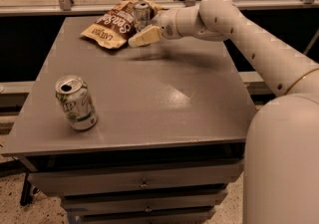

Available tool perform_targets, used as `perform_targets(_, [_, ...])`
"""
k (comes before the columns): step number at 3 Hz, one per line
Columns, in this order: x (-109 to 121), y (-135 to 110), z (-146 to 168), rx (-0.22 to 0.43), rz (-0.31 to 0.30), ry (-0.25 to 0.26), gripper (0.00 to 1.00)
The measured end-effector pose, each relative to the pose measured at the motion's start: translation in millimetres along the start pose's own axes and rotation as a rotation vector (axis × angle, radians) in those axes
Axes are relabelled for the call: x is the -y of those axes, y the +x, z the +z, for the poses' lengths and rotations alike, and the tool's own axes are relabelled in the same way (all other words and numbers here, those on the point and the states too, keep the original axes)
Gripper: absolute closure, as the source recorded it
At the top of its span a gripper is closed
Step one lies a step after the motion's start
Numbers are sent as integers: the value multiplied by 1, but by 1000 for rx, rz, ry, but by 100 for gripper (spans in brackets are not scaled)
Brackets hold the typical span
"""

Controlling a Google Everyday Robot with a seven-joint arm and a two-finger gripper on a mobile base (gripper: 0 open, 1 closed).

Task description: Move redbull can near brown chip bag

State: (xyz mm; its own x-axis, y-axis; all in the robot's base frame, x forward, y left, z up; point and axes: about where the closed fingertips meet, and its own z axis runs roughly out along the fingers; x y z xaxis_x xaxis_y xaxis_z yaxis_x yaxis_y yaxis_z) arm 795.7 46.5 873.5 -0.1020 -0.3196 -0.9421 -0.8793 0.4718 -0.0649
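The redbull can [141,15], slim and silver with a silver top, stands upright at the far edge of the table, right against the brown chip bag [110,25]. The bag lies flat, with a dark brown middle, white lettering and tan ends. My gripper [139,36] is at the can's base on its near side, reaching in from the right. It hides the can's lowest part. The can is not in its hold.
A wider white-and-green can [76,102] stands open-topped near the front left of the grey table [164,103]. Drawers sit under the table front. A rail and glass run behind the far edge. My arm [249,34] spans the right side.
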Motion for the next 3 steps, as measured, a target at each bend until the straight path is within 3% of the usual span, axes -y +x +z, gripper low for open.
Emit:
perform_targets(1, [-1,-3,-31,71,16,9,0])
perform_targets(2, [-1,-16,-102,178,-10,14,0])
perform_targets(3, [-3,-28,-175,249,-77,0,0])
